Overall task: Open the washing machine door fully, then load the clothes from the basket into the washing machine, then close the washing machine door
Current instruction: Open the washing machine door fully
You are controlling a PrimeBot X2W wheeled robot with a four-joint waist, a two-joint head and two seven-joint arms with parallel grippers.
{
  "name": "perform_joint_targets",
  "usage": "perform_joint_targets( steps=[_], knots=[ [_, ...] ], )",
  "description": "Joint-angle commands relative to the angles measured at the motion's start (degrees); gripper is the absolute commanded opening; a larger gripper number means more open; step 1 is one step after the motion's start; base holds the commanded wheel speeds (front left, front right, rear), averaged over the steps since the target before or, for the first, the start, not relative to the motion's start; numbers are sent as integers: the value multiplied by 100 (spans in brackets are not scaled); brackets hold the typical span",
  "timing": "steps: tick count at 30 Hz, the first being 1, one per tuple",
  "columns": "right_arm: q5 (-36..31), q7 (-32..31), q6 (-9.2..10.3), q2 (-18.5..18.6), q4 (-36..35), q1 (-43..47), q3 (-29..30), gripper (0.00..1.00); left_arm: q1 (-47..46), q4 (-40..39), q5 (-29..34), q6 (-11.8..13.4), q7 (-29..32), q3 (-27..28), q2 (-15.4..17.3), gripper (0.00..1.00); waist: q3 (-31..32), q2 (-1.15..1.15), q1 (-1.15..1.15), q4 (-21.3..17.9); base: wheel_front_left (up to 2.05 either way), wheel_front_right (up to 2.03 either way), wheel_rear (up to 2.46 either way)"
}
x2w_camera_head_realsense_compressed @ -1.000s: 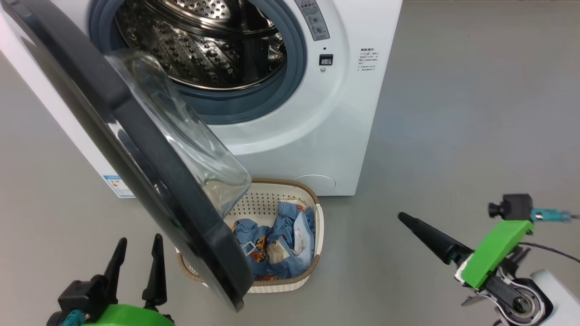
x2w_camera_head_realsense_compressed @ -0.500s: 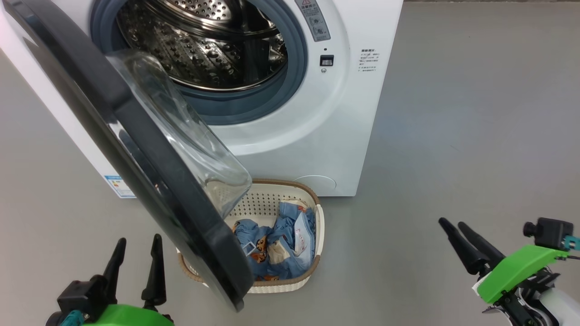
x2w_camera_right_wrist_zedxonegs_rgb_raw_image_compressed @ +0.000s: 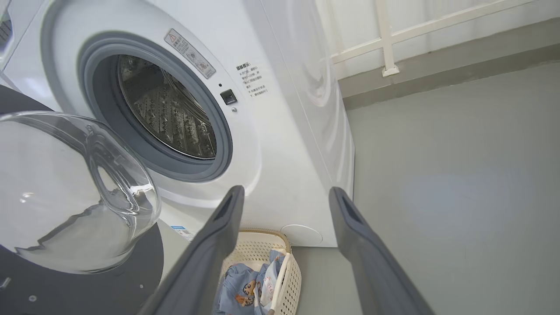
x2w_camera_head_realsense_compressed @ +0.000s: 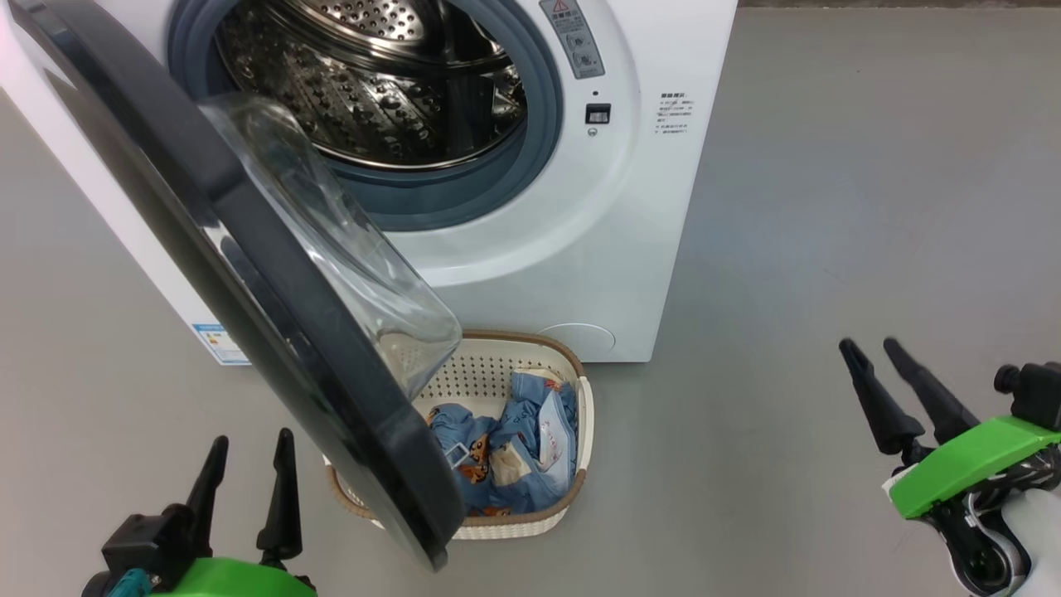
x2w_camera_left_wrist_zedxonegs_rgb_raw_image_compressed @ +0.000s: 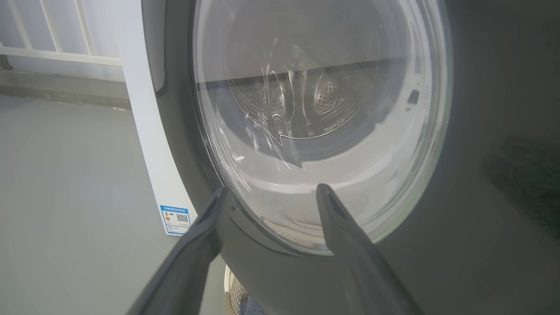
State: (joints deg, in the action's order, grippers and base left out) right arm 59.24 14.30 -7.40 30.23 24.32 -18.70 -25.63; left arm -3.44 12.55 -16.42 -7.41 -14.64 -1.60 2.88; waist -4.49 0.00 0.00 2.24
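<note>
Nearest of all, the left gripper [x2w_camera_head_realsense_compressed: 252, 439] hangs just left of the basket [x2w_camera_head_realsense_compressed: 584, 414]. Its two dark fingers are spread wide with nothing between them, and the lower edge of the washing machine door [x2w_camera_head_realsense_compressed: 249, 274] stands between it and the basket. The right gripper [x2w_camera_head_realsense_compressed: 868, 343] is well off to the basket's right over the grey floor [x2w_camera_head_realsense_compressed: 829, 207], jaws equally wide and holding nothing.

The basket sits on the floor. The clothes [x2w_camera_head_realsense_compressed: 506, 456] lie crumpled inside it, bunched toward its right wall. Its left part is hidden behind the door's black rim, so I cannot tell what lies there. The door is swung out over the basket's left side, and its glass bowl [x2w_camera_head_realsense_compressed: 331, 240] bulges above the basket's far left corner.

Right behind the basket rises the washing machine [x2w_camera_head_realsense_compressed: 630, 207]. Above and beyond the basket the drum [x2w_camera_head_realsense_compressed: 373, 83] gapes open inside its grey-blue rubber ring [x2w_camera_head_realsense_compressed: 530, 166], with bare perforated steel across all the part I can see.
</note>
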Motion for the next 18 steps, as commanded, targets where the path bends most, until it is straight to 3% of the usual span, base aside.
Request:
perform_joint_targets(
  steps=[1, 10, 18],
  knots=[
    [-266, 68, -9, -6, -200, 154, 126, 100, -50, -161, 41, -8, -36, 197, 90, 100, 8, 0, 0, 8, 0, 0, 0],
    [-2149, 69, -9, -584, -720, 748, 1432, 100, -35, -175, 39, -8, -36, 185, 84, 100, 38, 0, 0, 37, 0, 0, 0],
    [-3046, 69, -9, -852, -815, 1014, 1820, 100, -49, -170, 37, -8, -36, 174, 82, 100, 43, 0, 0, 82, 0, 0, 0]
  ],
)
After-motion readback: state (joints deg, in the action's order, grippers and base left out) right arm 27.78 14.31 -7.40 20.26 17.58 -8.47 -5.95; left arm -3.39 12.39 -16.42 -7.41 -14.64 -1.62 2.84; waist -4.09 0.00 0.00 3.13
